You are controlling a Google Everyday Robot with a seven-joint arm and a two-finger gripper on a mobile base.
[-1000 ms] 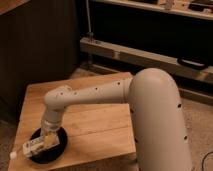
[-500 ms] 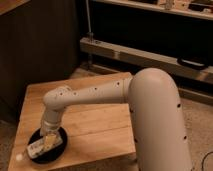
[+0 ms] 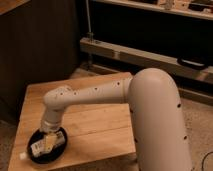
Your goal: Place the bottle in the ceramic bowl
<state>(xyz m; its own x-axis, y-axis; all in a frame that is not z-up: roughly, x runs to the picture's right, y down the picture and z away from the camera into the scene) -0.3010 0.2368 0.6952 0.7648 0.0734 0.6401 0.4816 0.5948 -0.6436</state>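
Observation:
The ceramic bowl (image 3: 59,150), black and glossy, sits at the front left corner of the wooden table. The bottle (image 3: 39,148) lies tilted inside it, and its white cap (image 3: 23,156) pokes out over the bowl's left rim. My gripper (image 3: 49,140) points down at a slant over the bowl, right at the bottle's upper end. The white arm reaches to it from the large white body at the right. The gripper hides part of the bottle.
The wooden table (image 3: 95,122) has its front edge close below the bowl and its left edge close beside it. Dark cabinets and a metal rail (image 3: 140,55) stand behind the table. The robot's white body (image 3: 160,120) fills the right side.
The bottle still lies in the bowl, and its cap still sticks out past the rim. The arm has barely moved.

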